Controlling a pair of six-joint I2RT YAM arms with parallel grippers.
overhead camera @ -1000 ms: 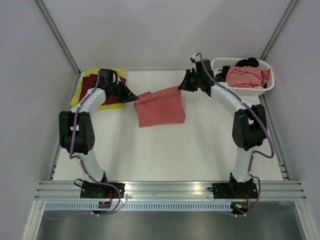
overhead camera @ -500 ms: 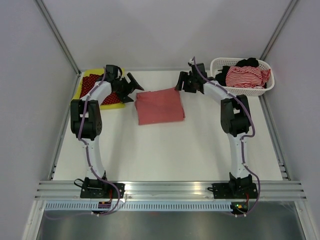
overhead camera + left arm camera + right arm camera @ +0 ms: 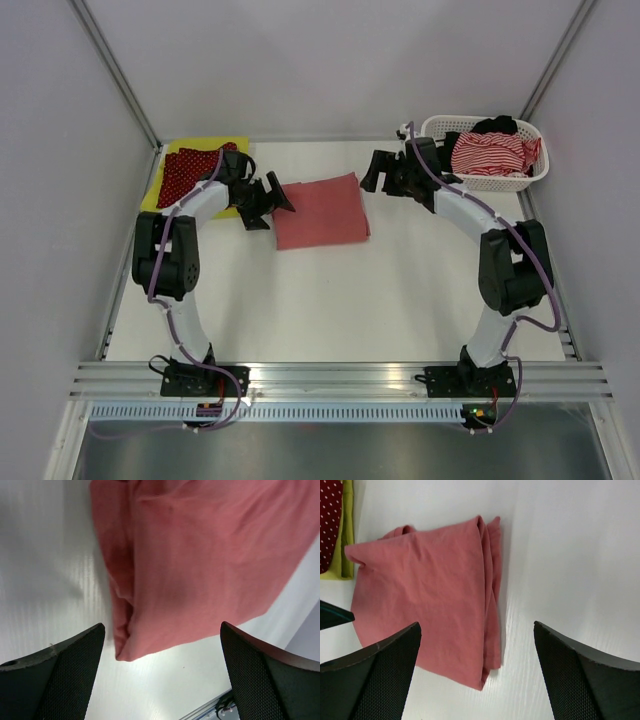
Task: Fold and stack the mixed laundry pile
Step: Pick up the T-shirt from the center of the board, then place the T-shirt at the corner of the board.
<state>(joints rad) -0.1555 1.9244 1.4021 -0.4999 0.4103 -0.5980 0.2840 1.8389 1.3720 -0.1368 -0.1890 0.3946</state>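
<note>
As viewed from above, the folded salmon-pink polo shirt (image 3: 320,210) is laid flat on the table (image 3: 400,290) between the left gripper (image 3: 268,198) and the right gripper (image 3: 378,172). In the left wrist view, the jaws are spread and nothing is grasped. In the right wrist view, the jaws are likewise released.

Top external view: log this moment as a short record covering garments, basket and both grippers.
shirt: salmon-pink shirt, folded, flat on the table, centre back
stack: dark red dotted cloth lying on yellow-green garment, back left corner
basket: white perforated basket, back right, holding red-white striped piece and black piece
left arm: left gripper open, empty, at the shirt's left edge
right arm: right gripper open, empty, by the shirt's back right corner
</note>
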